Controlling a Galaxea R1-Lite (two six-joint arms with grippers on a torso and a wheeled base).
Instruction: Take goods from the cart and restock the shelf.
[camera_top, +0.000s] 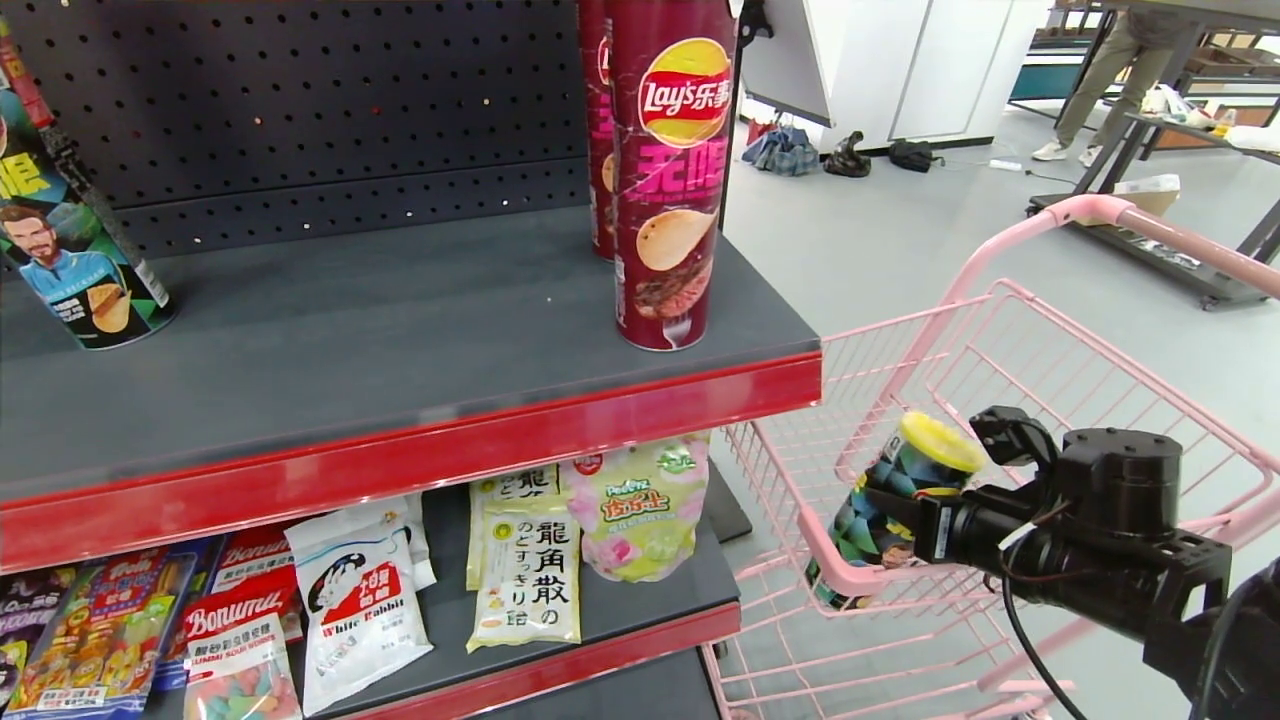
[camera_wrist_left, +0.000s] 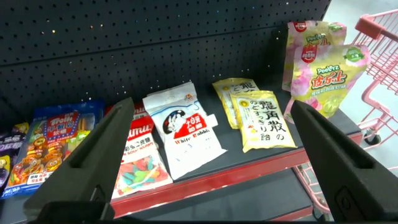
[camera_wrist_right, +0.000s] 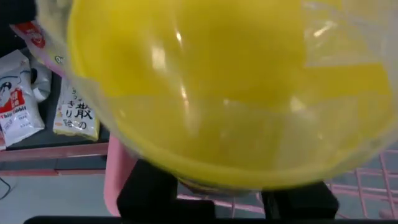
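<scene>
In the head view the pink cart (camera_top: 1010, 330) stands at 3 to 5 o'clock, just beside the end of the shelf unit. The right gripper (camera_top: 925, 475) comes in from 4 o'clock and pinches the yellow-lidded chip can (camera_top: 865, 535) just under its lid, one finger on each side. The can stands inside the basket at the corner nearest the shelf, tilted a little. Its lid is above the rim and its base is below it, behind the pink bar. In the right wrist view the yellow lid (camera_wrist_right: 217, 81) sits close to the camera, with the dark fingers (camera_wrist_right: 165, 196) below it.

The upper shelf (camera_top: 400, 340), a grey deck with a red front edge, runs from 9 o'clock towards the centre. A tall maroon chip can (camera_top: 668, 200) stands upright at its end nearest the cart, at 12 o'clock, with a second maroon can (camera_top: 598, 150) touching it behind. A green-and-black chip can (camera_top: 75, 250) leans at 10 o'clock.

The left gripper (camera_wrist_left: 211, 107) hangs in front of the lower shelf (camera_wrist_left: 249, 171) with its fingers spread wide and nothing between them. On that shelf lie a white candy bag (camera_wrist_left: 186, 130), yellow lozenge packets (camera_wrist_left: 258, 115), a green-and-pink pouch (camera_wrist_left: 323, 68) and red gummy bags (camera_wrist_left: 140, 165).
</scene>
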